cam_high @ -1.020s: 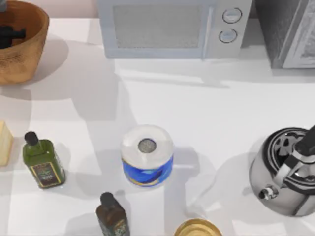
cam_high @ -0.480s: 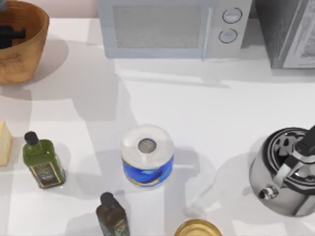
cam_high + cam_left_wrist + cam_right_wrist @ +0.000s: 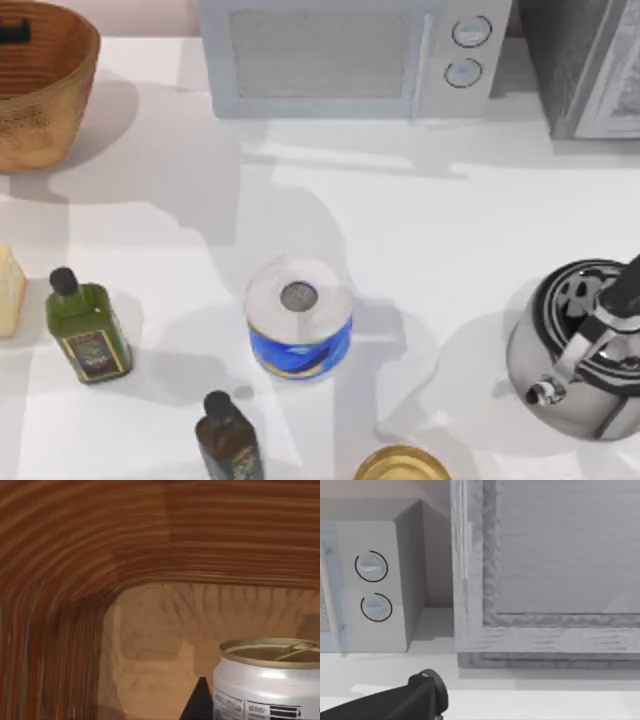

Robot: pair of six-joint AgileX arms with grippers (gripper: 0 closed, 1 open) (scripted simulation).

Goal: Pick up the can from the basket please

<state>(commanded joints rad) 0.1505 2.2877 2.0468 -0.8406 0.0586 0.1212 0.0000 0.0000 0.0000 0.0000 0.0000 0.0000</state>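
Fingers of the left gripper cannot be read as spread or pressed together: the left wrist view offers just one dark finger tip (image 3: 199, 702) beside the can (image 3: 267, 680). That can is held in the left gripper, off the floor of the basket (image 3: 75, 555), near its ribbed wall. From above, the basket (image 3: 45, 110) sits at the worktop's (image 3: 450, 230) far left corner, with a dark piece, probably the left arm, at its rim. Fingers of the right gripper: cannot tell.
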